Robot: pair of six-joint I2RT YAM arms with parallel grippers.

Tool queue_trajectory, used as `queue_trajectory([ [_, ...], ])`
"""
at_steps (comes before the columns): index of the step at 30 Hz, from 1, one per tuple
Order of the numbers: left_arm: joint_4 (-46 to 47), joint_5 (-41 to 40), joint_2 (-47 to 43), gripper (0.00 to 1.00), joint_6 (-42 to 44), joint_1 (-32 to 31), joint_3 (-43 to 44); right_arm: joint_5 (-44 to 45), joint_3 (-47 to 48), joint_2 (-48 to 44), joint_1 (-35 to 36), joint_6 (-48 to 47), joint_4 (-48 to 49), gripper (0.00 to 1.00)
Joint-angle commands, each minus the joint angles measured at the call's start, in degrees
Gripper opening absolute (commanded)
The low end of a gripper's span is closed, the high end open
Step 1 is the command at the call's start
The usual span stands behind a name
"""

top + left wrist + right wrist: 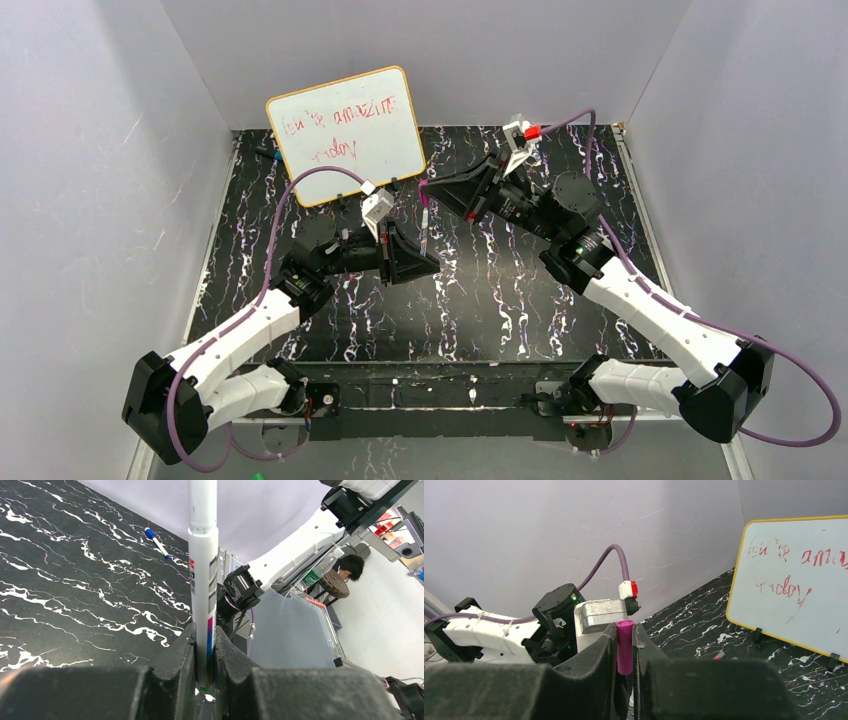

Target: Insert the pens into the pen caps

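Observation:
My left gripper (204, 636) is shut on a white-bodied pen (203, 575), which stands up between the jaws and runs out of the top of the left wrist view. From above, this pen (424, 228) rises from the left gripper (415, 258) toward the right gripper (427, 188). The right gripper (625, 630) is shut on a stubby magenta pen cap (625, 647); a bit of white shows just beneath it. I cannot tell whether pen and cap touch. A pink-red pen end (719, 655) lies by the whiteboard's foot.
A yellow-framed whiteboard (345, 135) with red writing stands at the back left of the black marbled table (500, 300). A blue-tipped marker (157, 542) lies on the table near the back wall. Grey walls enclose three sides.

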Motion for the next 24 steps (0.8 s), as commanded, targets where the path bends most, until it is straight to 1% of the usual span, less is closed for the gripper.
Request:
queue_trajectory([
  [1,0.28,0.6,-1.39,0.0,0.52,0.0,2.57,0.24,0.12,-1.06,0.33,0.15,2.08,0.15],
  [18,0.1,0.94,-1.85,0.0,0.77,-0.01,2.57,0.94,-0.14,-0.63,0.32,-0.73,1.96,0.15],
  [24,0.28,1.22,-1.94,0.0,0.42,-0.01,1.87,2.43,0.65,-0.68,0.24,-1.5,2.36,0.15],
])
